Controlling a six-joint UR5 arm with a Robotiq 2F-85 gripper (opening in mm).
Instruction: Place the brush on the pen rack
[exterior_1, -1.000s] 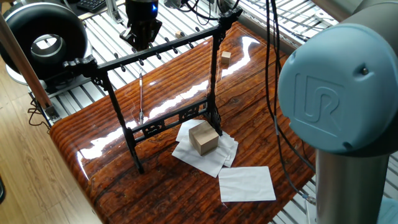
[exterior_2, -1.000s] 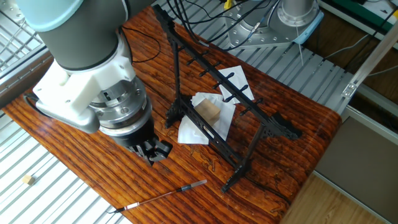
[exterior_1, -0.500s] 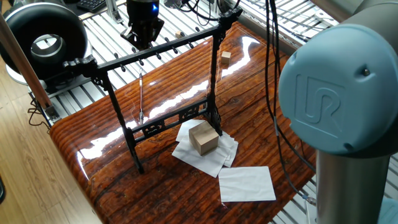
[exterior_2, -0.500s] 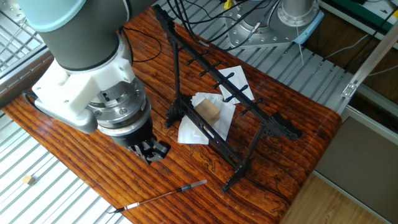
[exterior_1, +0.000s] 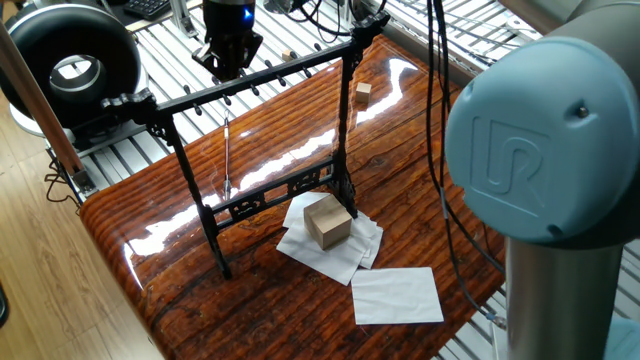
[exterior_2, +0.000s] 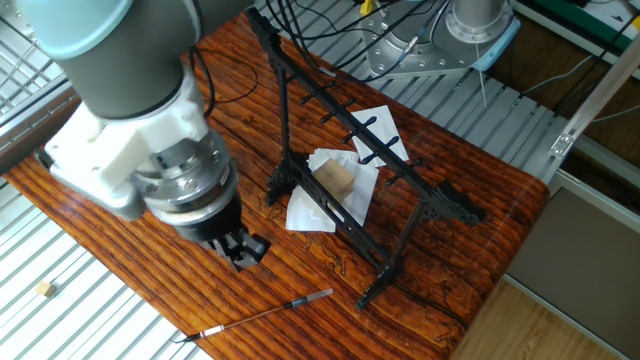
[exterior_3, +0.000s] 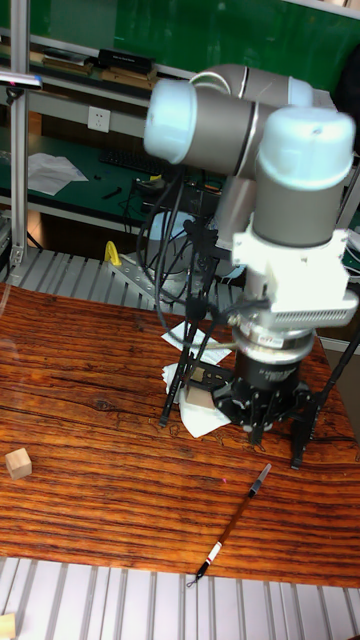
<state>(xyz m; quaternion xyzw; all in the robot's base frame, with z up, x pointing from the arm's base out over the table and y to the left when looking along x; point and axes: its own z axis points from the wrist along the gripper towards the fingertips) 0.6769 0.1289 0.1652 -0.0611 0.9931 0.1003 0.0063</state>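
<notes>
One brush (exterior_3: 232, 523) lies flat at the near edge of the worktop (exterior_3: 80, 420) in the tall fixed view, its tail reaching onto the metal slats and its clear-capped end pointing back toward the rack (exterior_3: 200, 300). Nothing touches it. It looks very thin, light and stiff, so it should lift easily but could roll or pivot between hard fingers. The best hold is probably across the shaft near the middle, away from the fine tip, which would likely bend or splay if squeezed.

Just behind it hangs the pincer (exterior_3: 262, 405), above the wood and carrying nothing. Its fingers seem almost fully shut, though the arm's bulk hides much of them.

Farther back stands the rack (exterior_2: 350, 140), upright on both legs, pegs along its top bar bare. Beneath it sit white papers (exterior_2: 372, 125) and a small wooden block (exterior_2: 338, 178).
</notes>
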